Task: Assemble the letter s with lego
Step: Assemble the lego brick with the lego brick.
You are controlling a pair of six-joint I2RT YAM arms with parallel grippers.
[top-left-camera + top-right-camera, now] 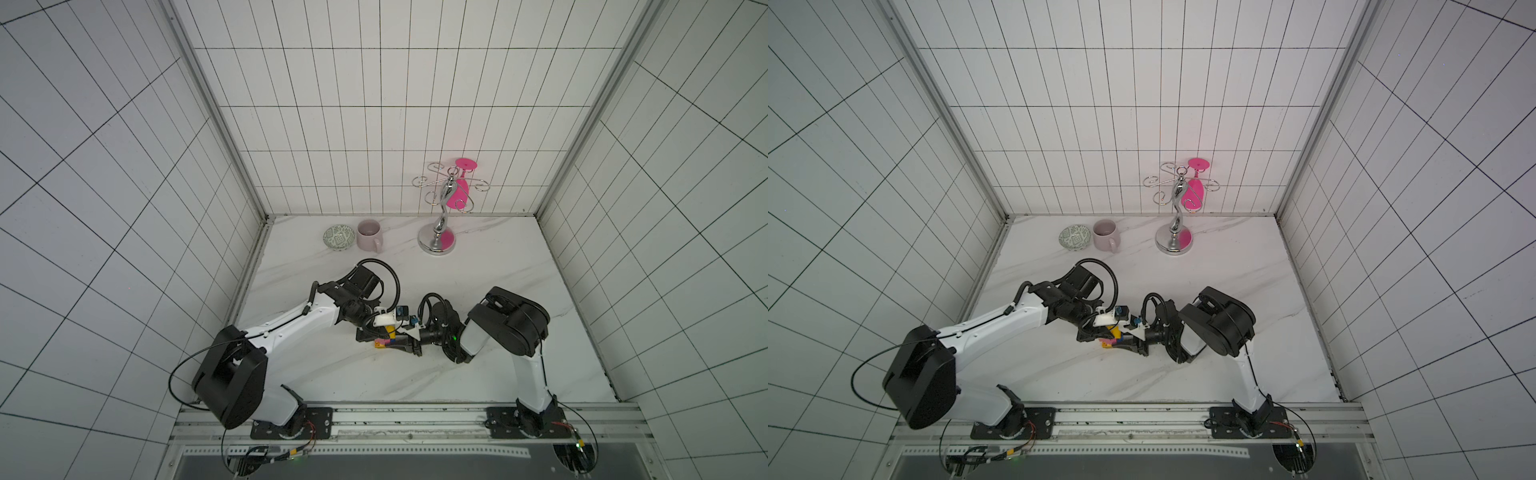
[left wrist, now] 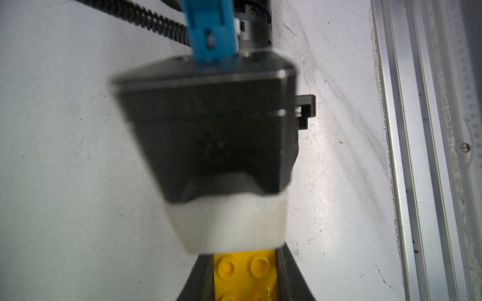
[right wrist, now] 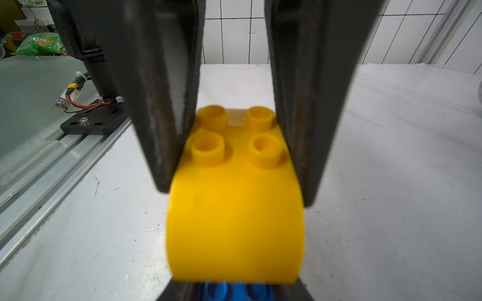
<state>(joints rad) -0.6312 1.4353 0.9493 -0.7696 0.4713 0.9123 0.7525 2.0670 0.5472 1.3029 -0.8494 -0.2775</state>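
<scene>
Both grippers meet at the middle of the table. In the left wrist view, my left gripper (image 2: pixel 245 263) is shut on a studded yellow lego brick (image 2: pixel 245 273). From the right wrist, that rounded yellow brick (image 3: pixel 234 208) sits clamped between the left fingers (image 3: pixel 161 117). Just behind it, a blue brick (image 3: pixel 234 290) is held in my shut right gripper (image 3: pixel 234 289). I cannot tell whether yellow and blue are pressed together. In both top views the yellow brick (image 1: pixel 390 331) (image 1: pixel 1112 331) stands above a pink and yellow cluster (image 1: pixel 380 343) at the right gripper's tips (image 1: pixel 397 344). No finished letter s shows.
At the back of the table stand a patterned bowl (image 1: pixel 339 237), a pale pink mug (image 1: pixel 369 235) and a chrome rack (image 1: pixel 438 232) holding a pink glass (image 1: pixel 459 193). Tiled walls close in three sides. A metal rail (image 1: pixel 407 419) runs along the front edge.
</scene>
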